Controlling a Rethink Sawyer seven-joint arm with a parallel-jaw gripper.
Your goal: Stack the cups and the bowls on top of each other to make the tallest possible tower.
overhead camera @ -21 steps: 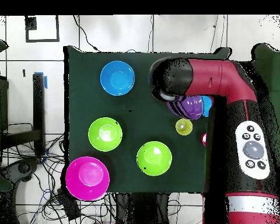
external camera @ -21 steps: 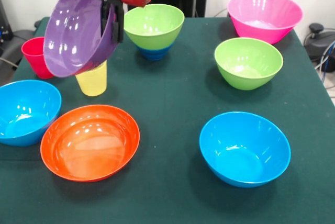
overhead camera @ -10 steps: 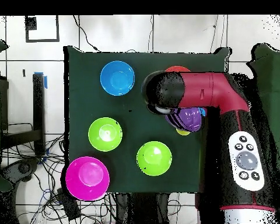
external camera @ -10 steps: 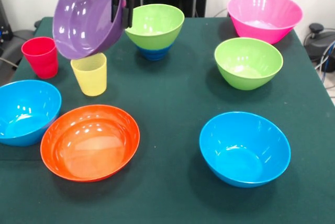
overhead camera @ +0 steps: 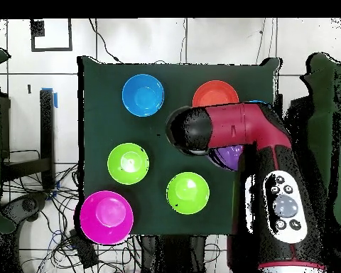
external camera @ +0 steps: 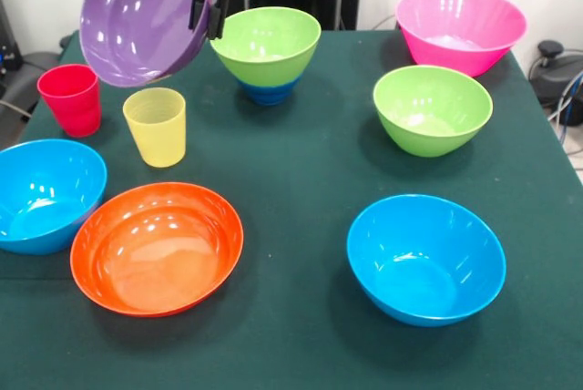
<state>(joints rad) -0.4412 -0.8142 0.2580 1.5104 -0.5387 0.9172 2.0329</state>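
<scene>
Nearest you on the desk (external camera: 301, 180) sit a light blue bowl (external camera: 425, 258) and the orange bowl (external camera: 157, 246), with the second light blue bowl (external camera: 44, 194) at the left edge and open green cloth running up the middle. Behind them you have the yellow cup (external camera: 156, 126) and red cup (external camera: 71, 98) to the left, a lime green bowl (external camera: 432, 108) to the right, then the tower (external camera: 268, 51), a lime green bowl nested in the dark blue one, with the pink bowl (external camera: 459, 28) in the far right corner. Your pincer (external camera: 206, 3), coming down from the top, is clamped on the rim of the purple bowl (external camera: 137, 21), which hangs tilted in the air above the yellow cup, just left of the tower.
</scene>
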